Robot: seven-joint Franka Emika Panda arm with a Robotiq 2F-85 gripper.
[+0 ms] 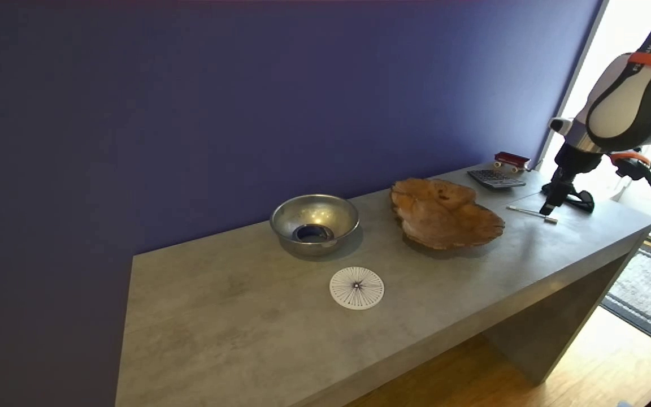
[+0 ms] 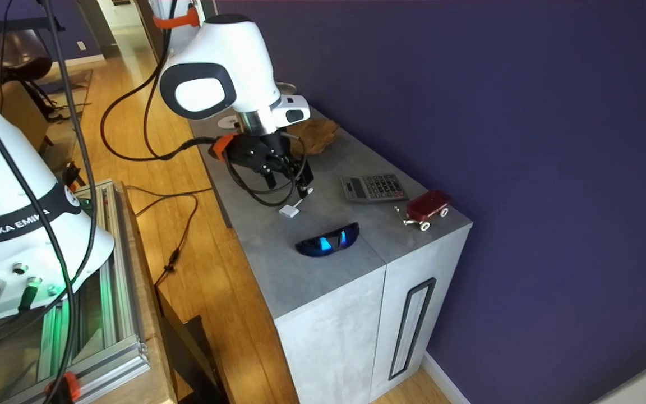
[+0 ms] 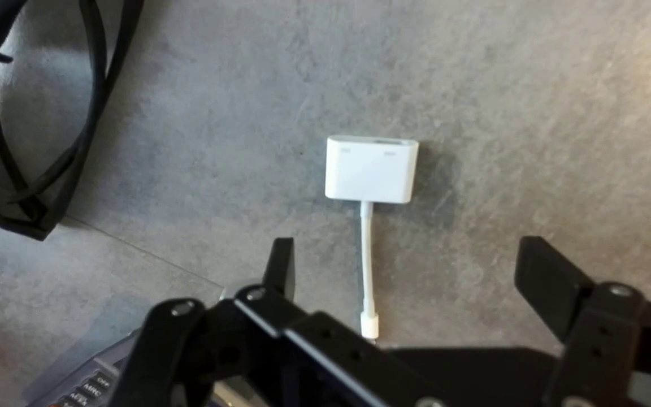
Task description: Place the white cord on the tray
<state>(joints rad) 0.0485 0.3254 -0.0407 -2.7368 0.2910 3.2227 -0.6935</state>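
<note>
The white cord, a short cable with a flat white block at one end, lies on the grey table. It shows in the wrist view and in both exterior views. My gripper is open and empty over it, in the wrist view and both exterior views. The cable runs between the fingers, nearer the left finger; the block lies beyond the fingertips. The tray, a brown wooden dish with a wavy rim, stands apart from the cord in both exterior views, partly hidden by the arm in one.
Beyond the tray are a metal bowl holding a dark dish, and a white patterned disc. Near the cord lie dark sunglasses, a calculator and a red toy wagon. A purple wall backs the table.
</note>
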